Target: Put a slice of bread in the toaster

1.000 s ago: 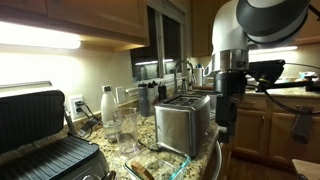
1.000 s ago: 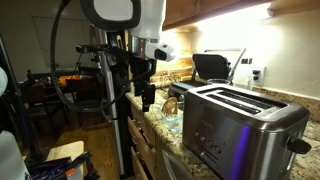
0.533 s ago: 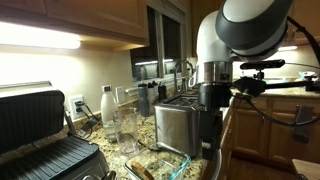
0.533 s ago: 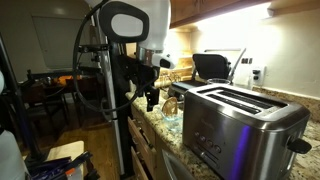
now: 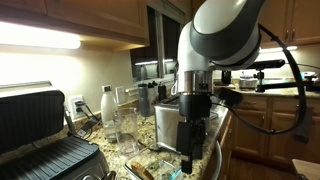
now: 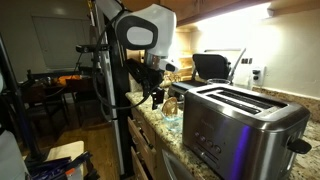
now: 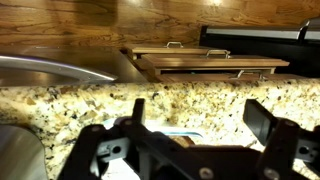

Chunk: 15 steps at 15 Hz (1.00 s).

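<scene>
A home kitchen: granite counter (image 7: pixel 150 105), wooden cabinets (image 5: pixel 252 128), toaster (image 6: pixel 240 125)

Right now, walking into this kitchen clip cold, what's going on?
The robot arm's gripper hangs low over the granite counter, close to the stainless toaster. In the wrist view its fingers stand wide apart with nothing between them, so it is open and empty. The toaster's slots look empty in an exterior view. I can pick out the slice of bread in the glass dish. The black contact grill sits apart from the arm.

Bottle (image 5: pixel 107 104), glasses (image 5: pixel 122 128) between contact grill (image 5: pixel 45 135) and toaster (image 5: pixel 166 125), on countertop (image 5: pixel 143 128).
</scene>
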{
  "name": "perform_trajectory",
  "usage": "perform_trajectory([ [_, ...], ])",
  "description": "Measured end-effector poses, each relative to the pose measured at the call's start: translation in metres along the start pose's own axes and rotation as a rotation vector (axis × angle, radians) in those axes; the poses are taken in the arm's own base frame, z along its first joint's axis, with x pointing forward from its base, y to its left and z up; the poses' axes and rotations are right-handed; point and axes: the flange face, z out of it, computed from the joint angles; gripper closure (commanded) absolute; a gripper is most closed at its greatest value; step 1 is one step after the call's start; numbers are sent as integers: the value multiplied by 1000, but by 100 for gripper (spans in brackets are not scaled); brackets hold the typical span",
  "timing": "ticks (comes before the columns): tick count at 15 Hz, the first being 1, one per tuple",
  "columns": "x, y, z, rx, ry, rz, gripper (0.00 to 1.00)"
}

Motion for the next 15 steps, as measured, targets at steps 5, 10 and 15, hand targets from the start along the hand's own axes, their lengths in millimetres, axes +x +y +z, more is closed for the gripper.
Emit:
perform_trajectory([
  [5, 22, -17, 11, 1, -11, -29, 0],
  [10, 42, -36, 21, 1, -10, -63, 0],
  [15, 60, -48, 28, 2, 10, -91, 0],
])
